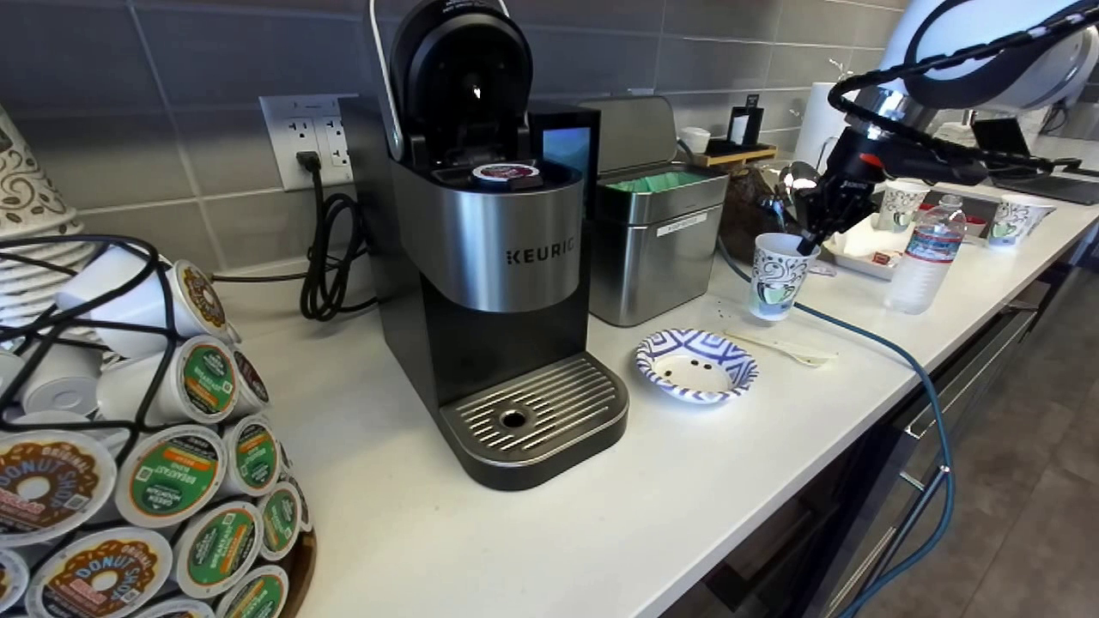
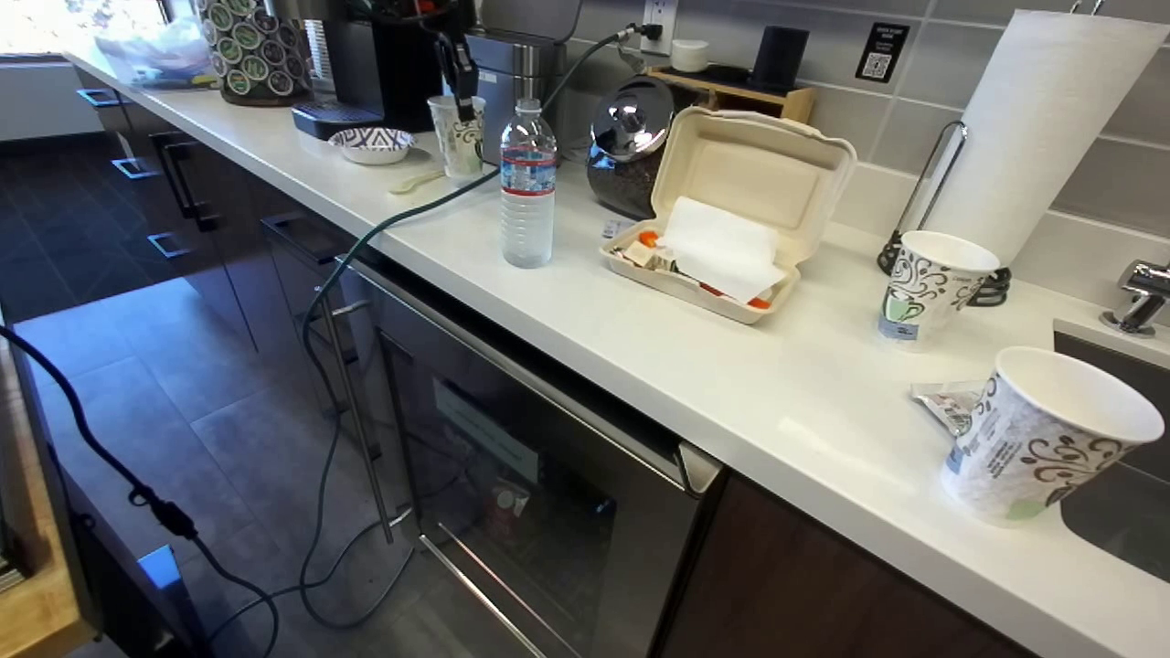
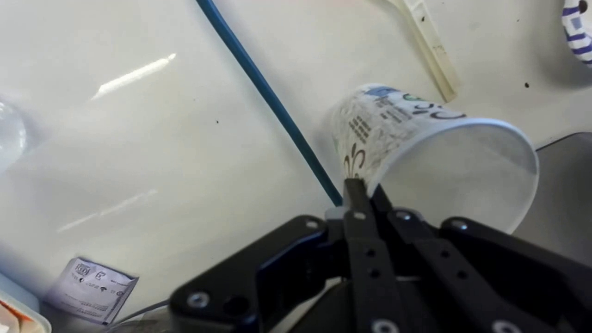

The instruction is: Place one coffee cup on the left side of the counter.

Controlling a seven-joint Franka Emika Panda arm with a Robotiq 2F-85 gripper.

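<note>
The coffee cup, white with a swirl print, shows in both exterior views [image 1: 777, 279] [image 2: 454, 137] and in the wrist view [image 3: 393, 120]. My gripper [image 3: 368, 187] is shut on its rim, one finger inside and one outside the wall. The gripper also shows in both exterior views [image 1: 807, 244] [image 2: 467, 108]. The cup is upright or nearly so, low over the white counter [image 1: 403, 532] [image 2: 585, 302]. I cannot tell whether its base touches the counter. Two more such cups stand farther along the counter [image 2: 928, 288] [image 2: 1042, 439].
A patterned bowl [image 1: 697, 367] and a pale utensil [image 1: 786, 348] lie near the cup. The coffee machine [image 1: 506, 249] and a steel bin [image 1: 657, 249] stand behind. A blue hose [image 1: 910, 352] crosses the counter. A water bottle [image 2: 527, 201] and an open food box [image 2: 768, 174] are nearby.
</note>
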